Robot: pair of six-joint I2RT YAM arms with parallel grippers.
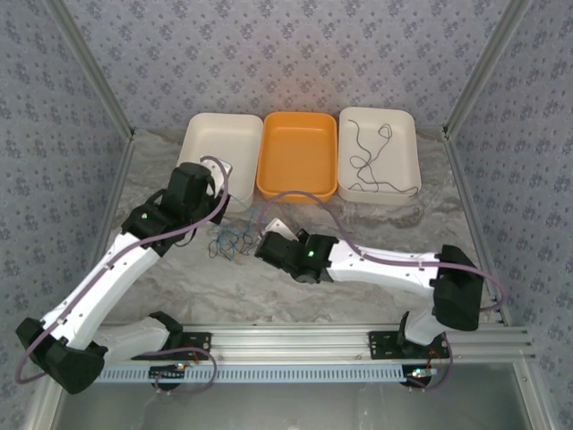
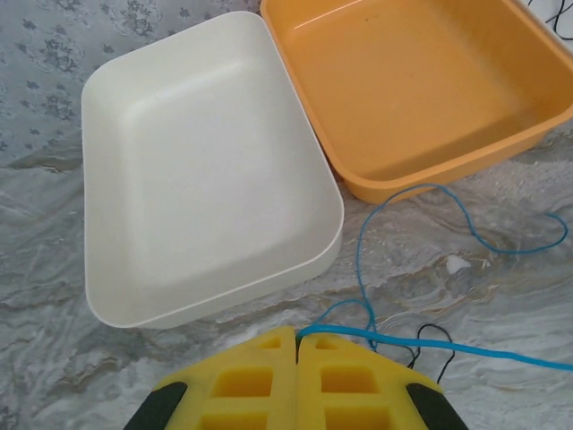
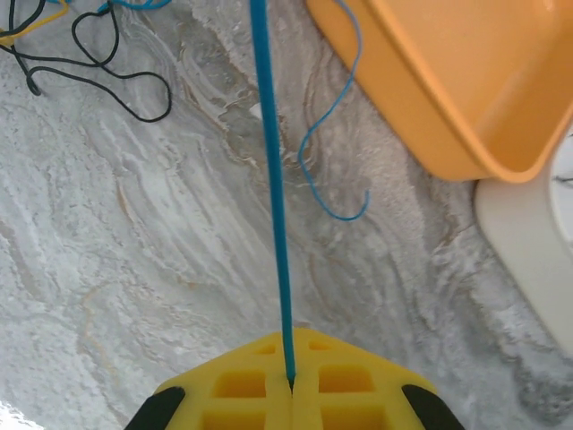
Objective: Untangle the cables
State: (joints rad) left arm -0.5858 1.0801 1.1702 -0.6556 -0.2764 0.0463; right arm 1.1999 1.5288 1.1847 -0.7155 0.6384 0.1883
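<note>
A tangle of blue, black and tan cables (image 1: pixel 229 240) lies on the table in front of the trays. My left gripper (image 2: pixel 298 336) is shut on a blue cable (image 2: pixel 448 348) that leads off to the right, with a black cable (image 2: pixel 430 333) lying below it. In the top view the left gripper (image 1: pixel 235 208) sits just above the tangle. My right gripper (image 3: pixel 291 383) is shut on a taut blue cable (image 3: pixel 271 179) that stretches straight ahead toward black loops (image 3: pixel 98 63) and a tan strand (image 3: pixel 22 36). From above, the right gripper (image 1: pixel 266 237) is at the tangle's right edge.
Three trays stand in a row at the back: a white tray (image 1: pixel 192 143) on the left, an orange tray (image 1: pixel 266 184) in the middle, and a white tray (image 1: pixel 414 152) on the right holding a loose black cable (image 1: pixel 376 161). Walls close in on both sides.
</note>
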